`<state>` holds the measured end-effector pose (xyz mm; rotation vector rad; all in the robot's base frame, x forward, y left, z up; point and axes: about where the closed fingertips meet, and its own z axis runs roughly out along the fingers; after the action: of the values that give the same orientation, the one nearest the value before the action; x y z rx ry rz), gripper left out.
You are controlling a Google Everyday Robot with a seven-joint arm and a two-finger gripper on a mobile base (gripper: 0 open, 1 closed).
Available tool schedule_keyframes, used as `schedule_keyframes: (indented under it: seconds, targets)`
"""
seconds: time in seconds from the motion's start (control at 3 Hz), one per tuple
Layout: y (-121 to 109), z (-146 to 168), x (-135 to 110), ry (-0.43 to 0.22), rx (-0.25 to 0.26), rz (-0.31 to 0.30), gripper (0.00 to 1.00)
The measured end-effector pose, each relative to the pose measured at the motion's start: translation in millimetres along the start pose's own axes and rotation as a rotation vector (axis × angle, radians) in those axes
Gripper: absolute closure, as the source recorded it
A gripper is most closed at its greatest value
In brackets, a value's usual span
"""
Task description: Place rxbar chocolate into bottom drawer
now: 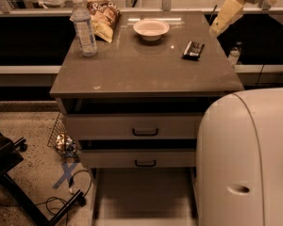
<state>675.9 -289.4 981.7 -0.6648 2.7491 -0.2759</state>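
Note:
The rxbar chocolate (193,50), a small dark bar with pale lettering, lies flat on the right side of the cabinet top (132,74). The bottom drawer (144,194) is pulled out at floor level and its plain floor shows nothing in it. My gripper (217,27), pale beige, hangs at the upper right, above and just to the right of the bar, apart from it. My arm's large white body (245,159) fills the lower right and hides the cabinet's right front.
A water bottle (84,27), a crinkled chip bag (104,15) and a white bowl (151,28) stand at the back of the top. Two upper drawers with black handles (145,132) are slightly ajar. A wire basket (61,138), cables and a black chair base (19,187) sit at the left on the floor.

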Motion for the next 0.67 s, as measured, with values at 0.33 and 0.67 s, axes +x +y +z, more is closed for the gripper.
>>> schedule_keyframes:
  seconds: [0.33,0.67]
  targets:
    - [-11,-6,-11,-0.036,0.039,0.074,0.0]
    - [-16,-5,-22,-0.073,0.055,0.074,0.0]
